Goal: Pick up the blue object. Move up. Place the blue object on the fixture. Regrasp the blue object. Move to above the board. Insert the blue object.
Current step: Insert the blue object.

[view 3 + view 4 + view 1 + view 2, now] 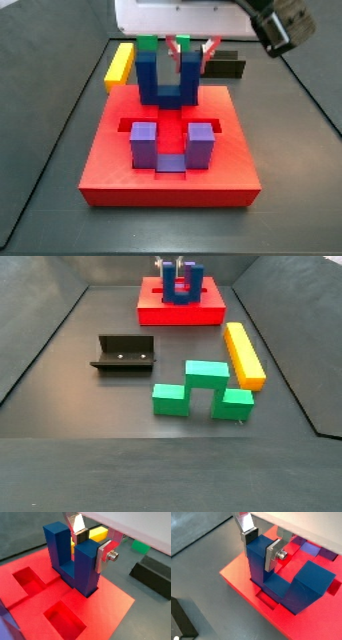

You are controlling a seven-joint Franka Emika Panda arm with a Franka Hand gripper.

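**Operator A:** Going left to right in a side view, what do you have?

**Operator B:** I see the yellow bar [119,66] at far left, a green block [146,46] behind the blue object, then the board [107,160] filling the middle. The purple U-shaped block [168,145] sits in the board's near recess. The fixture [227,67] is off to the far right, on the floor.

**Operator A:** And the blue object?

**Operator B:** The blue object [170,80] stands upright at the board's far end, arms up, base down at the board's surface. In a wrist view its base [81,582] meets the red top beside two open recesses.

**Operator A:** Gripper?

**Operator B:** The gripper [92,543] is clamped on one arm of the blue object; I see a silver finger [272,554] flat against that arm, the other on its opposite face.
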